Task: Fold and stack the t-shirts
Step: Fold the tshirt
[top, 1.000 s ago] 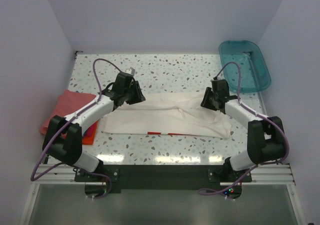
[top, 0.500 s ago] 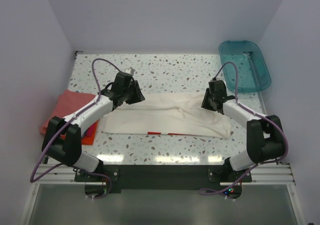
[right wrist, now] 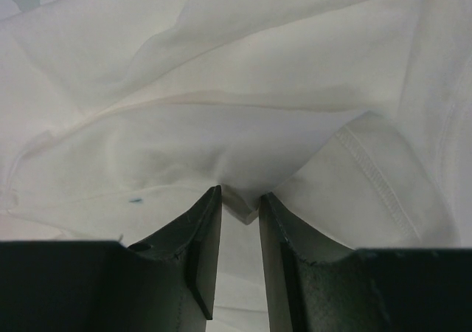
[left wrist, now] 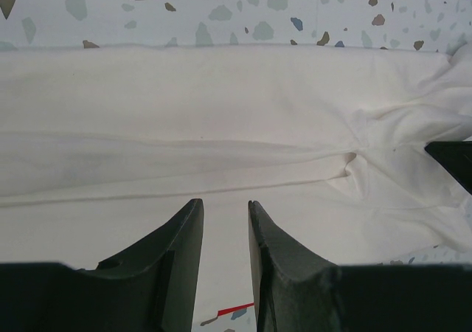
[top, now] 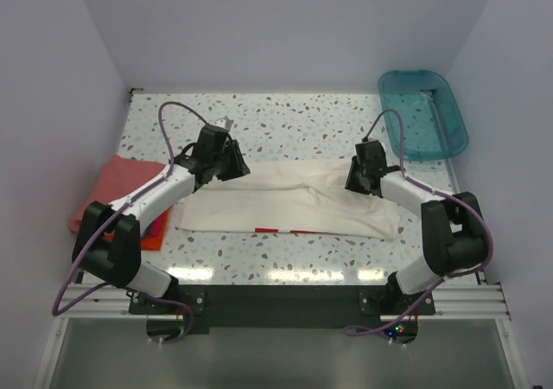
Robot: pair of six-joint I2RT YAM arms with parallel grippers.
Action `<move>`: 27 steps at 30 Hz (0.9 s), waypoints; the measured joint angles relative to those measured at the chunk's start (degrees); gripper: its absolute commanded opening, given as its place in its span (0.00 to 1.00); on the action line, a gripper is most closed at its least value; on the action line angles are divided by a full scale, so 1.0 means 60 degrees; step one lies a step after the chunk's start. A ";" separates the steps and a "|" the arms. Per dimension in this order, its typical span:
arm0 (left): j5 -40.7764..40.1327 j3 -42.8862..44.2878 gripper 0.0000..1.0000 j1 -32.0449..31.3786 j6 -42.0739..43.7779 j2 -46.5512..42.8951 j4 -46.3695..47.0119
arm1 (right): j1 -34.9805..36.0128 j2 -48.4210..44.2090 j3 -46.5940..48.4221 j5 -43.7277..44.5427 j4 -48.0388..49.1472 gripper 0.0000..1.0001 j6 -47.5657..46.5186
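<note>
The white t-shirt (top: 285,206) lies folded into a long band across the middle of the speckled surface (top: 294,130), with a sliver of red print (top: 276,230) at its near edge. The right pincer (right wrist: 240,199) is closing on a raised fold near its right end. The left pincer (left wrist: 223,212) sits over its left part, jaws narrowly apart — no cloth is caught there. A folded salmon-pink t-shirt (top: 117,186) lies at the left, an orange-red one (top: 155,232) showing beside it — the teal tub (top: 422,112) stands far right.

The white t-shirt (top: 289,206) is soft matt cloth, lightly creased. The table (top: 294,125) is smooth, speckled and slightly glossy. The tub (top: 432,121) is translucent teal plastic.
</note>
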 measured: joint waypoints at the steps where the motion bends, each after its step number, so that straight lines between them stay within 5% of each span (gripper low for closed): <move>1: -0.0004 0.0000 0.36 0.0000 0.0004 0.0000 0.0000 | 0.0007 0.0000 -0.0007 0.0000 0.0011 0.27 0.0000; 9: -0.0033 -0.0004 0.36 0.0018 0.0004 -0.0051 0.0000 | 0.0040 -0.0127 -0.0142 -0.0040 0.0011 0.00 0.0058; 27: -0.0033 -0.0160 0.36 0.0127 0.0004 -0.0270 -0.0051 | 0.0852 -0.2339 -0.0991 -0.0674 -0.0408 0.00 0.0911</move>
